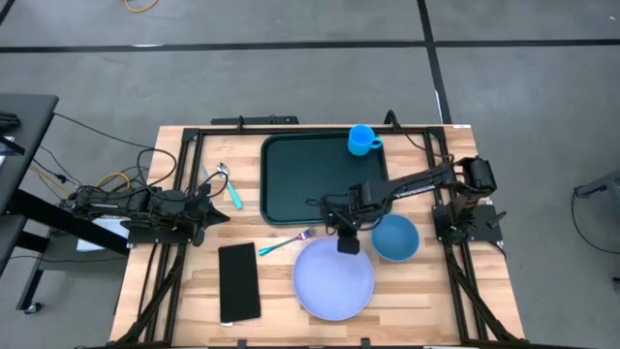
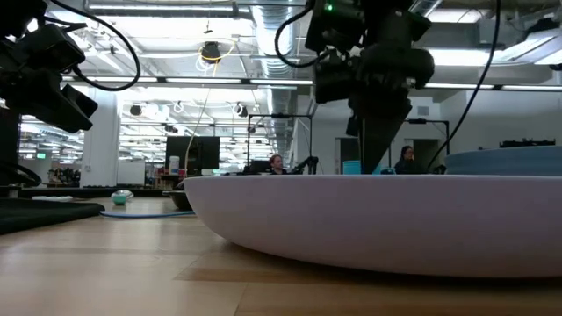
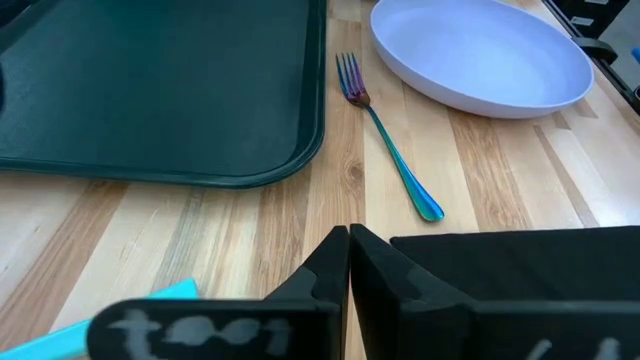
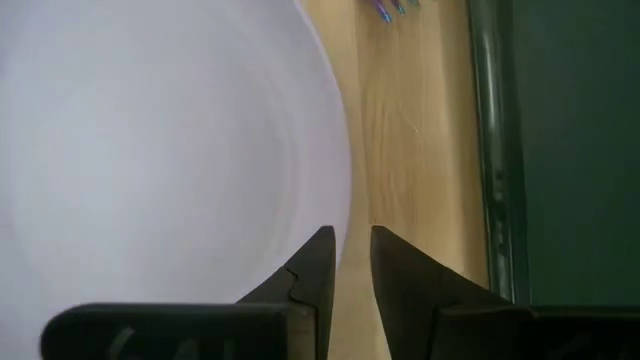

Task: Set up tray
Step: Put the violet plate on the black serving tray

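Note:
The dark green tray [image 1: 310,179] lies flat at the table's middle, with a blue cup [image 1: 361,140] standing in its far right corner. A lavender plate [image 1: 334,278] rests on the wood near the tray's near edge, and a blue bowl [image 1: 395,238] sits to its right. My right gripper [image 1: 347,242] points down at the plate's far rim [image 4: 340,200] and is part open just above it. My left gripper [image 3: 348,245] is shut and waits at the table's left, holding nothing. My right gripper is over the plate's far rim [image 4: 345,215] with its two fingers apart, one finger [image 4: 310,265] over the inside and the other [image 4: 400,265] outside. It comes from above, pointing down. The plate still rests flat on the table [image 2: 105,263].
An iridescent fork [image 1: 286,242] lies between the tray and a flat black rectangle [image 1: 239,282]. A teal-handled spoon [image 1: 231,186] lies left of the tray. Bare wood shows near the table's near edge. People stand in the room far behind.

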Robot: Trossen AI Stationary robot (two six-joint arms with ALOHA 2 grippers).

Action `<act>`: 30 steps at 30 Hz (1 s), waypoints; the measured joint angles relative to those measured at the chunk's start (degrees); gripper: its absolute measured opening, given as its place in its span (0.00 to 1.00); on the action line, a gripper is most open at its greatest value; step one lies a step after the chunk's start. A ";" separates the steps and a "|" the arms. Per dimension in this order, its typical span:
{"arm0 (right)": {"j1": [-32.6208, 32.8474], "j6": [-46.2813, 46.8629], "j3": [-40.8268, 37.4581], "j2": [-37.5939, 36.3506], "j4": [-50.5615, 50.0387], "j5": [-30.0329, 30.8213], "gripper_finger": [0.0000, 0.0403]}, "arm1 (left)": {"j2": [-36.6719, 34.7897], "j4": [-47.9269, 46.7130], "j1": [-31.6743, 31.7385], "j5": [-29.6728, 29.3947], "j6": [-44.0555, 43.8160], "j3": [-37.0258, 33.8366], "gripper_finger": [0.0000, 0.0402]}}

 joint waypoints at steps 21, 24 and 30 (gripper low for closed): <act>2.33 1.52 0.00 1.62 0.50 1.36 0.15 | 0.00 0.00 0.00 0.00 0.00 0.00 0.00; 3.08 1.52 0.00 1.62 0.52 1.36 0.15 | 0.01 0.00 0.00 0.00 0.00 0.00 0.00; 3.40 1.56 0.00 1.62 0.50 2.42 0.15 | 0.00 0.00 0.00 0.00 0.02 0.00 0.00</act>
